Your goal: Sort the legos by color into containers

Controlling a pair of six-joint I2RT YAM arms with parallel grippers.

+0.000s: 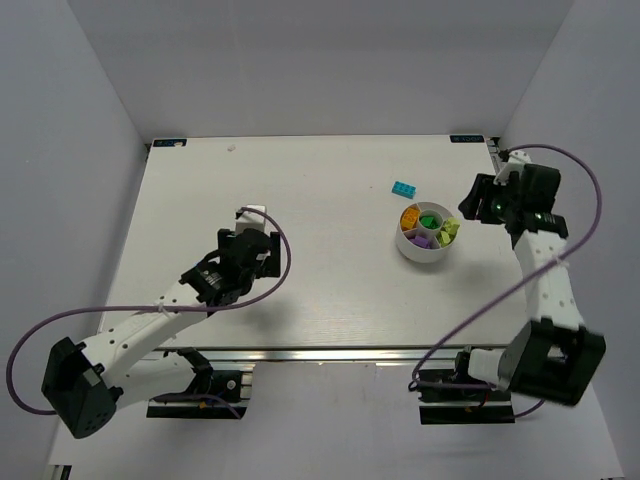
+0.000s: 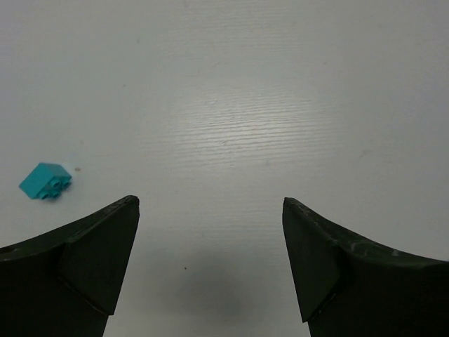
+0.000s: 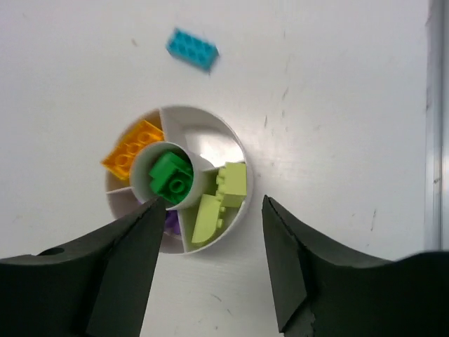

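The round white bowl (image 1: 424, 257) stands right of the table's middle. In the right wrist view its rim (image 3: 242, 151) encloses an orange brick (image 3: 133, 149), a green brick (image 3: 172, 175) in the centre cup, two lime bricks (image 3: 231, 184) and a purple brick (image 3: 170, 223) half hidden by my finger. One wedge holds nothing. A cyan brick (image 1: 404, 188) lies on the table just beyond the bowl, and it also shows in the right wrist view (image 3: 192, 49). My right gripper (image 3: 212, 200) is open and empty to the right of the bowl, high over the table. My left gripper (image 2: 210, 203) is open and empty over bare table, a cyan brick (image 2: 45, 180) to its left.
White walls close in the table on the left, back and right. The table's metal right edge (image 3: 436, 140) runs close to the bowl. Purple cables loop from both arms near the front edge (image 1: 330, 352).
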